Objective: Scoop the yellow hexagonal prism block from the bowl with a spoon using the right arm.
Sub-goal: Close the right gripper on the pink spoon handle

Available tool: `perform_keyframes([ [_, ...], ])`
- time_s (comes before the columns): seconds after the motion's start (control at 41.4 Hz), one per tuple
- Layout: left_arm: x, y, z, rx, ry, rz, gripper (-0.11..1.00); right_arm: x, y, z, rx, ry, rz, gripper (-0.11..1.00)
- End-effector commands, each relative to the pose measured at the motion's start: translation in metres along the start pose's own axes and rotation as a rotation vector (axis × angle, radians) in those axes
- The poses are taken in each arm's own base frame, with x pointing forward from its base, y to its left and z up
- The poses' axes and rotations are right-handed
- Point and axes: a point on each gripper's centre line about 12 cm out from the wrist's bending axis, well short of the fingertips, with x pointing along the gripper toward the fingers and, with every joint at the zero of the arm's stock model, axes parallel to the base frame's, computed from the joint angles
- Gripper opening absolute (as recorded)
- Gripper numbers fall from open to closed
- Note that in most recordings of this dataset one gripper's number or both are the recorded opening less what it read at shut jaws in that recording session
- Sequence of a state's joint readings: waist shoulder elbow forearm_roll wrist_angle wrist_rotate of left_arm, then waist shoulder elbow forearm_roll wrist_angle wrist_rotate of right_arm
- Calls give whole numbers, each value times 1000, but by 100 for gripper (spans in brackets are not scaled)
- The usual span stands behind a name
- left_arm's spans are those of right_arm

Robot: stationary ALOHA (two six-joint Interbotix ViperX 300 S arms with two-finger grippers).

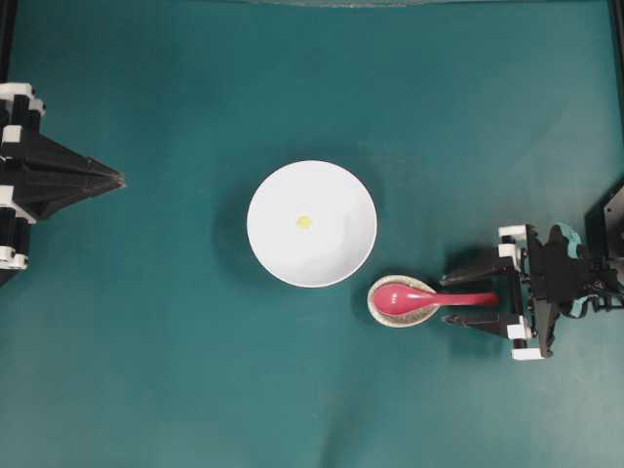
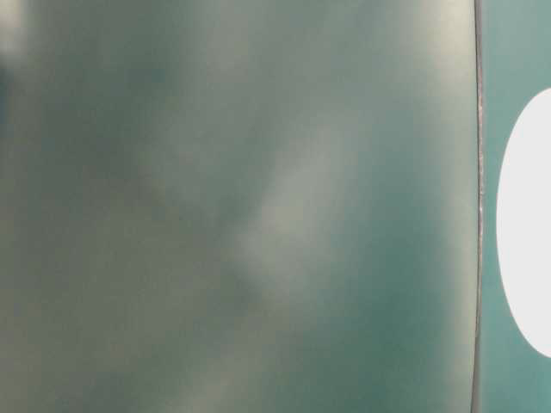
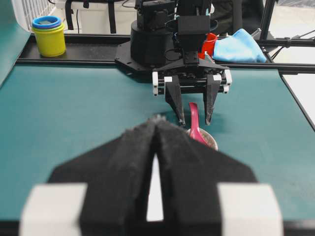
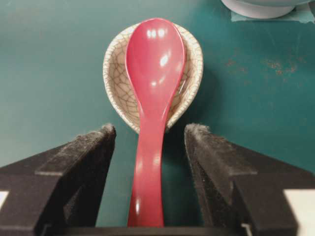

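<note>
- One tiny yellow hexagonal prism block (image 1: 304, 221) sits alone near the middle of the white bowl (image 1: 341, 253), right at the centre of the green tabletop (image 1: 175, 370).
- Just beside the bowl's lower right rim, the pink-red spoon (image 1: 429, 298) rests with its scoop in a small crackled beige dish (image 1: 378, 310), handle pointing straight out toward the right arm (image 1: 561, 278).
- And look at the right tool (image 1: 470, 296): reaching in from the right edge, its two black fingers (image 4: 81, 162) spread wide, one on each side of the spoon handle.
- From the right wrist view there's clear tabletop showing between each pad and the handle, so the fingers flank the handle but no grip on it.
- Seen from the left wrist camera, the right arm tilts only slightly down, fingertips low near the tabletop either side of the handle.
- Over on the far left, the left tool (image 1: 115, 179) is pinched closed to a point, holding nothing, aimed level toward the bowl and well apart from it.
- Table-level view is mostly blur, with only a slice of the bowl at its right edge.
</note>
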State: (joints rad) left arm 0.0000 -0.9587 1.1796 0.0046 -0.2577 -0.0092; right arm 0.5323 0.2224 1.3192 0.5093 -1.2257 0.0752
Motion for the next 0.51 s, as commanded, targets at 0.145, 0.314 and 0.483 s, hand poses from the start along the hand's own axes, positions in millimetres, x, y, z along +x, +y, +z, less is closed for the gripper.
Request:
perform_keyframes([
  [0.145,3,0,8,3,-25,-1,1,-2,1,2,2,-11,8,55],
  [0.314,3,0,8,1,-25,-1,1,-3,1,0,-3,6,6,53],
  [0.483,3,0,8,3,-23,1,1,-2,1,0,-5,12,8,53],
])
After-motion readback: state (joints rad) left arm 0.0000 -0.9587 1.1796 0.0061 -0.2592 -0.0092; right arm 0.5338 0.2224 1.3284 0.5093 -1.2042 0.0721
